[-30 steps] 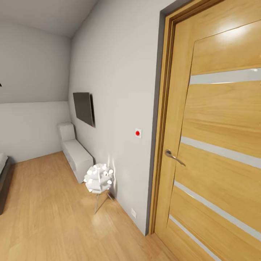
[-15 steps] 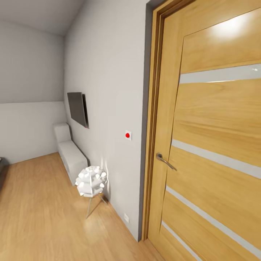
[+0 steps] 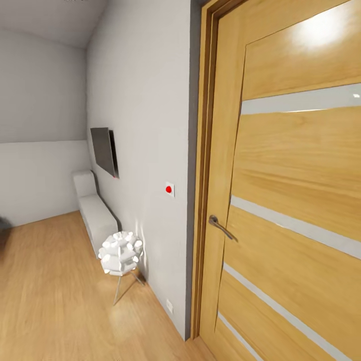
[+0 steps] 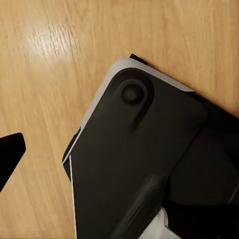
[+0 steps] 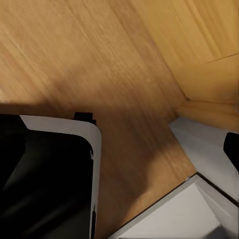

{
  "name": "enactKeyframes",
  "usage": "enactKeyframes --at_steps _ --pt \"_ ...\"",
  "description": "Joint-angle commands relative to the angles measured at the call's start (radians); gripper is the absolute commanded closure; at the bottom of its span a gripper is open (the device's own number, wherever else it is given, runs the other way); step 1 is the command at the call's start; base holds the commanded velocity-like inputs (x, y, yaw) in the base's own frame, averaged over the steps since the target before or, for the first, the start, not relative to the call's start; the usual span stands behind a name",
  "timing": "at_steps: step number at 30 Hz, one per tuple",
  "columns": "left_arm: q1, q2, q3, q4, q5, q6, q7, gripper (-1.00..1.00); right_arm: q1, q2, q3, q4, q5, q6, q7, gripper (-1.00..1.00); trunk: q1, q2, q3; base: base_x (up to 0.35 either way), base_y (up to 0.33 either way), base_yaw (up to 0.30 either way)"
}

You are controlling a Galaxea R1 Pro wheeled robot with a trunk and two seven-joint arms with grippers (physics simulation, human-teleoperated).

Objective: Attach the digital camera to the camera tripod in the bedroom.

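Neither gripper's state can be told: the wrist views look down on the robot's black base [image 4: 144, 164] over plank floor [image 4: 59, 55]. Ahead stands a wooden door [image 3: 291, 200] with handle [image 3: 220, 227], beside a grey wall [image 3: 145, 125] and white lamp [image 3: 120, 252].

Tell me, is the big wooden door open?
No, the wooden door sits shut in its frame, its metal handle level, beside the grey wall.
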Motion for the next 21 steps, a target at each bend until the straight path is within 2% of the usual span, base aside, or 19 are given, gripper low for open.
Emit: enactKeyframes --at_steps 1,21 --pt "0.000 0.000 0.001 -0.001 0.001 -0.002 0.003 -1.00 -0.001 0.000 0.002 0.003 0.008 -0.005 -0.004 -1.00 0.000 0.000 0.000 0.021 -0.032 0.178" --pt "0.000 0.000 0.001 -0.001 0.001 -0.002 0.004 -1.00 -0.001 -0.002 0.002 0.003 0.008 -0.006 -0.006 -1.00 0.000 0.000 0.000 0.004 -0.006 0.251"
